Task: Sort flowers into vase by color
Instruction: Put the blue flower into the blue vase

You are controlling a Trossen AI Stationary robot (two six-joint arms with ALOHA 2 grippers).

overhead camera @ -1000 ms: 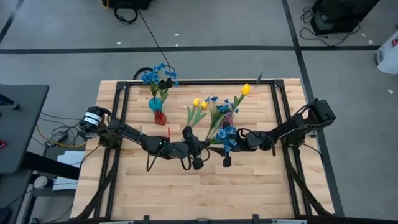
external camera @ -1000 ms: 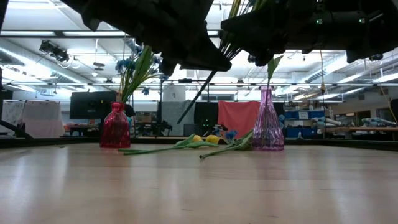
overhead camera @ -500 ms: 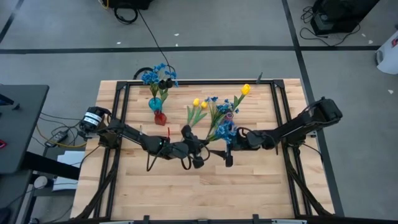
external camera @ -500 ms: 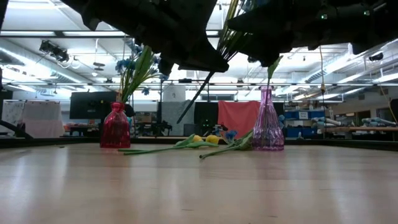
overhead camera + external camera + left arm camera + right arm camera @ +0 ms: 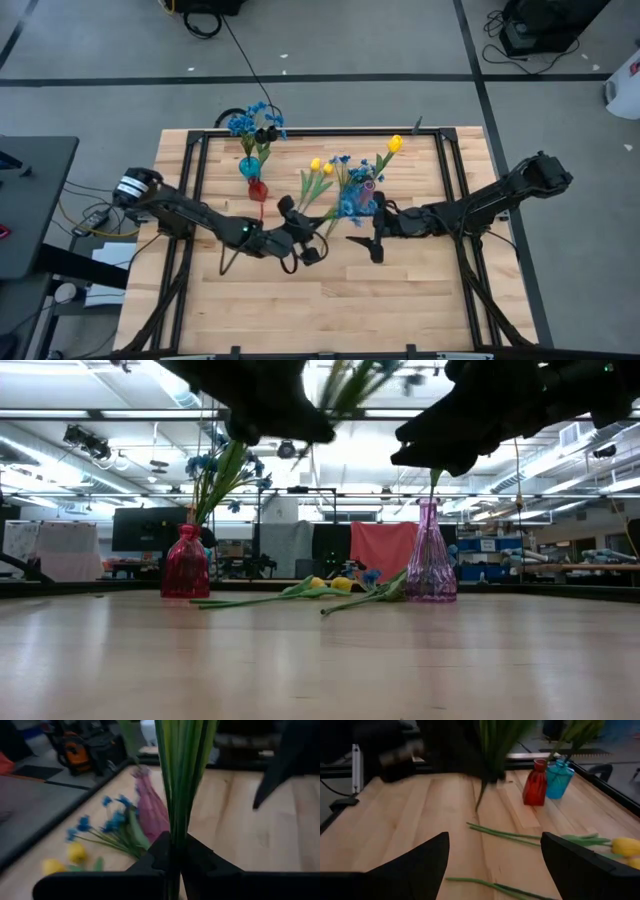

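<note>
Flowers with blue blossoms (image 5: 352, 203) held up over the table's middle by the left gripper.

Left gripper (image 5: 312, 248) is clamped on the green stems (image 5: 181, 780), holding them upright above the table (image 5: 400, 300). Right gripper (image 5: 376, 247) hovers just to its right, fingers (image 5: 407, 867) spread wide and holding nothing. Beyond them, yellow tulips (image 5: 321, 166) and more blue flowers lie on the table beside a purple vase (image 5: 431, 560). At the far left, a red vase (image 5: 258, 190) and a blue vase (image 5: 249, 166) stand touching, with blue flowers in them.
</note>
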